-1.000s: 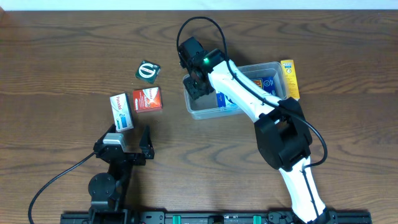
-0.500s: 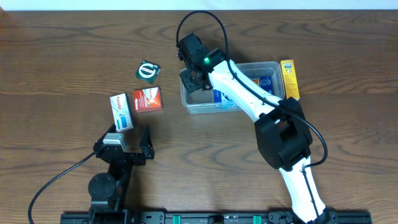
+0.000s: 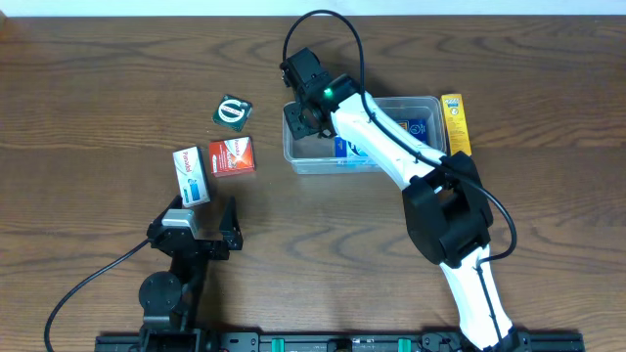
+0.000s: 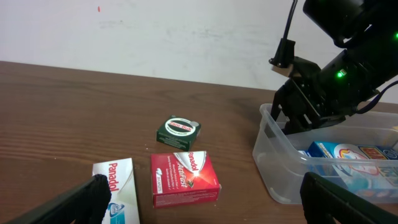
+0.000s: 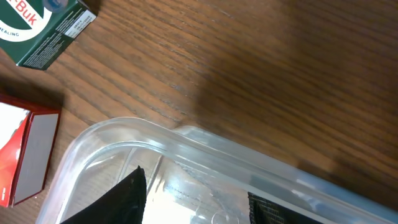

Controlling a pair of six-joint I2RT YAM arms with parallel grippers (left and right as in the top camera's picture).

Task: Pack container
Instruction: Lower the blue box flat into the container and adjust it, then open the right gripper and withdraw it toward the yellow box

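Sitting toward the far right of the wooden surface (image 3: 98, 88), the container (image 3: 318, 164) lies with its long sides running left to right, clear walls and rounded rim showing plainly. A blue printed box lies flat inside it, toward the middle and right end, while its left end shows bare floor. A narrow yellow box (image 3: 452, 124) lies just beside the container's right end, outside the rim. The right arm (image 3: 381, 147) stretches over the tub from the near edge, and the right gripper (image 3: 304, 121) points down at the far left corner. In the right wrist view its jaws stand partly apart, with the inner side of the rim and bare floor between them and no box; whether either finger presses on the wall cannot be told. Well apart to the left lie three small boxes: a green one (image 3: 232, 110) farthest back, a red one (image 3: 233, 156) nearer, and a white box with blue print (image 3: 192, 175) just beside the red one. The left gripper (image 3: 196, 223) hovers near the front edge, close to the white box, its jaws spread wide with nothing held between them.
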